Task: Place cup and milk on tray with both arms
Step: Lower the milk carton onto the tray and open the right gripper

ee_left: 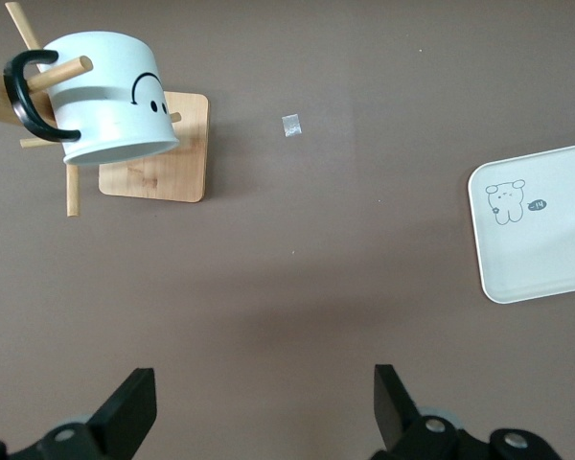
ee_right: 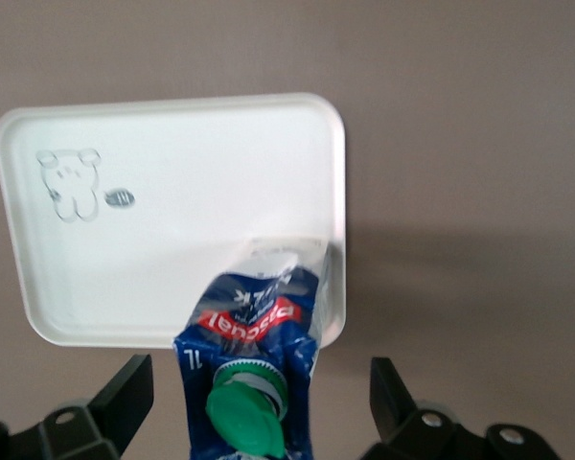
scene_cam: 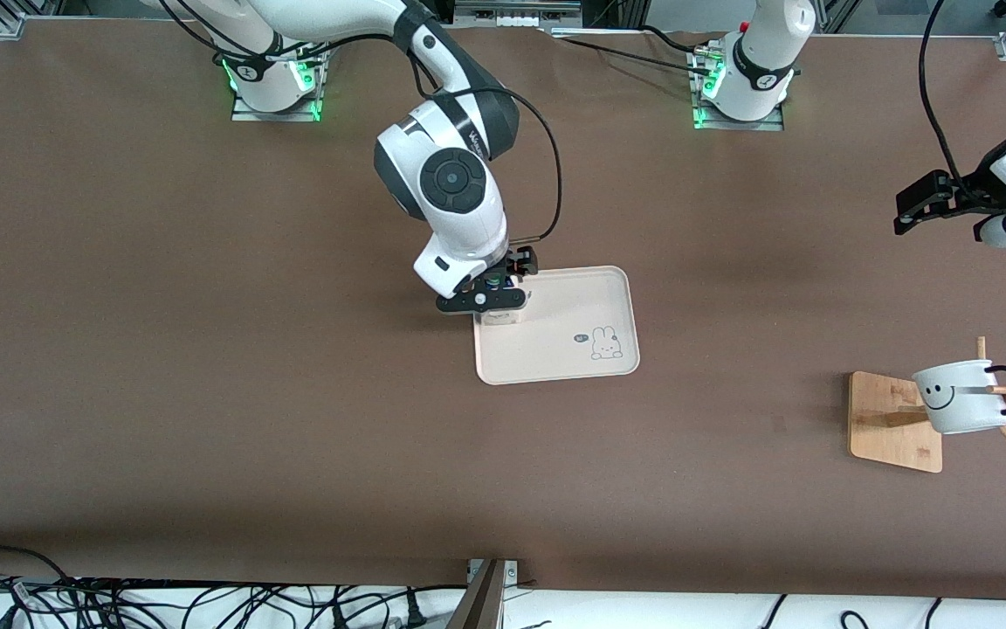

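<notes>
The right arm's black gripper (scene_cam: 492, 295) is hiding most of the blue and cream milk carton (ee_right: 254, 369), standing on the cream rectangular tray (scene_cam: 590, 301); jaws apart. The white smiley mug (scene_cam: 961, 397) is hanging on a wooden rack (scene_cam: 892, 428). The left gripper (ee_left: 259, 407), jaws apart, is hovering nearby.

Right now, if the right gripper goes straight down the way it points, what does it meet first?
The milk carton. It stands on the tray in the corner toward the right arm's base, and the open right gripper sits directly above it, fingers either side of the green cap. How much gap remains above the cap is unclear.
</notes>
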{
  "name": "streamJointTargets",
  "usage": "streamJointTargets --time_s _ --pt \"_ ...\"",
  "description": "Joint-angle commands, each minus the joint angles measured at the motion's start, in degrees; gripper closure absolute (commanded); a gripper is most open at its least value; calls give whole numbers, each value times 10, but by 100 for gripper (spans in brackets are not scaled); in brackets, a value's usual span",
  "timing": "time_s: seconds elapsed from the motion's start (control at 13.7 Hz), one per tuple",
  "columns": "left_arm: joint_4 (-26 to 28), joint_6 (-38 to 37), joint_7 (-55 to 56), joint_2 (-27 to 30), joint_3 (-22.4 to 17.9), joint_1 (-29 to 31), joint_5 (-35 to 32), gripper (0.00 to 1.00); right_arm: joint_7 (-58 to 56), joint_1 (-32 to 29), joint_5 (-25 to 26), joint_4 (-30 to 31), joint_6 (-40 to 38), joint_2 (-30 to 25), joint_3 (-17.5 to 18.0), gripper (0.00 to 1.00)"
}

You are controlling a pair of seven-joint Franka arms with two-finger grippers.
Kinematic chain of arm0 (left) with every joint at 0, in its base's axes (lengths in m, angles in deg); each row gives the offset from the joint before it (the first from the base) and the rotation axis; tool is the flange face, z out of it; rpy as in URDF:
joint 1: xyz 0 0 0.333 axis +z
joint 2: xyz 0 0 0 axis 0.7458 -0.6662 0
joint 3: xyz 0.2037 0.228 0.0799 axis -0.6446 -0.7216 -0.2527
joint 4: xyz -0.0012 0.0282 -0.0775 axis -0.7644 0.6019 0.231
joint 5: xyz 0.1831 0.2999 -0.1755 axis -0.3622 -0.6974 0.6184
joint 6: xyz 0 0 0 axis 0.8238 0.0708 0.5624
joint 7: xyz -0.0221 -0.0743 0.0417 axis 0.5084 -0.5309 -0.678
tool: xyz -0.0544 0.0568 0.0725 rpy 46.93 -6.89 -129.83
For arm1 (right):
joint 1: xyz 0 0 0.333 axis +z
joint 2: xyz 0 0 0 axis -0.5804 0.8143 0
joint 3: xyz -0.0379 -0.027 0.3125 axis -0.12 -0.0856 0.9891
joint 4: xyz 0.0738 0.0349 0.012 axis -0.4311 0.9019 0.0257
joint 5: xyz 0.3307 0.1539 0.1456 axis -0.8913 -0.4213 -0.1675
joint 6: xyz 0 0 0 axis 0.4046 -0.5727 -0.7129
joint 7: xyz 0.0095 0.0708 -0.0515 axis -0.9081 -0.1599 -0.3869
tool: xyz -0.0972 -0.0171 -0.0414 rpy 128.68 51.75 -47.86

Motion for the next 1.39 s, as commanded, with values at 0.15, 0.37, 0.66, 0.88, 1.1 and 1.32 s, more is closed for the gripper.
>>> streamJointTargets --time_s 0.15,0.37,0.66,0.88,1.1,1.32 --pt "-15 -11 -2 -7 3 5 11 0 -9 -51 1 -9 -65 -84 -46 0" --pt "-16 -11 -1 -7 3 5 11 0 -97 -115 -1 -7 -135 -131 -48 0" --pt "-15 -11 -2 -7 3 5 11 0 -213 -221 -53 6 -219 -191 -57 0" --pt "-15 -11 -2 -6 3 5 11 0 -277 -290 -49 81 -247 -263 -51 0" --pt "-15 -11 -1 -7 3 5 11 0 -289 -370 8 218 -219 -388 11 0" --pt "-15 -11 -1 -7 3 5 11 0 -290 -403 39 299 -181 -449 48 0"
